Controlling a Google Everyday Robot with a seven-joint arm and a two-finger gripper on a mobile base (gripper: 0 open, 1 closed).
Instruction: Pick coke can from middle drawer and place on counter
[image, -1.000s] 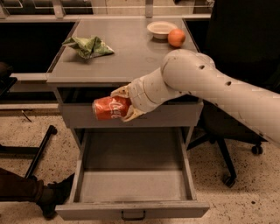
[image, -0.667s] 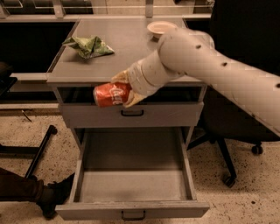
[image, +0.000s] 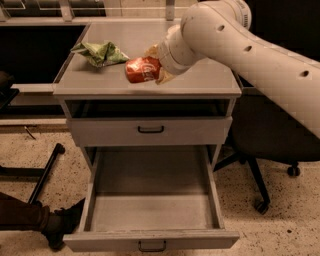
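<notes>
My gripper is shut on the coke can, a red can with white script that lies sideways in the fingers. The can is above the grey counter, left of its middle near the front edge. The middle drawer is pulled fully out below and shows nothing inside. The drawer above it is closed. My white arm reaches in from the upper right.
A crumpled green bag lies on the counter's left rear, close to the can. A dark office chair stands right of the cabinet. A person's shoe and a black chair leg are on the floor at the left.
My gripper has lifted the coke can from in front of the top drawer's face up over the counter. The arm now hides the counter's back right.
</notes>
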